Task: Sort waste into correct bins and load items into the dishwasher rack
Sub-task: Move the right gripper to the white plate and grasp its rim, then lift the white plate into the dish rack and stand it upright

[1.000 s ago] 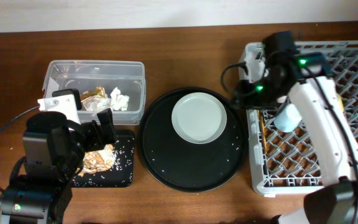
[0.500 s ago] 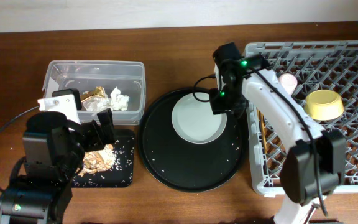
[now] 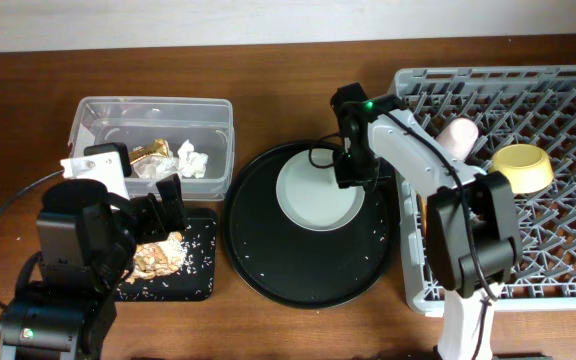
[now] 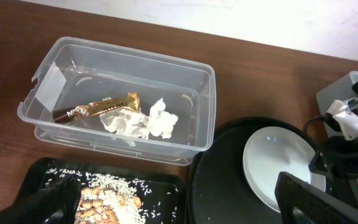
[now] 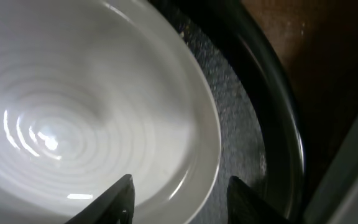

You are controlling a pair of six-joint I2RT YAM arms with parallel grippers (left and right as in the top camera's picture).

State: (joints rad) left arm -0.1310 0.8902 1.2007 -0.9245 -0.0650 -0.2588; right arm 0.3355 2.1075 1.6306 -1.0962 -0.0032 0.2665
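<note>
As tub (image 3: 154,101) holds tissue (image 3: 194,160), scraps (image 3: 158,257) in tray (image 3: 201,276)

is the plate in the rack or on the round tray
On the tray: plate lies flat inside its black rim, outside the rack.

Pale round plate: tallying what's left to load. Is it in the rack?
No, the pale grey-white round plate lies on the large round black tray, outside the grey plastic rack.

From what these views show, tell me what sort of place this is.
Probably a tabletop dish-clearing station, like a kitchen cleanup corner: a grey dishwasher rack holding a yellow bowl, a white plate on a round black tray, and a clear tub with a wrapper and tissue in it.
</note>
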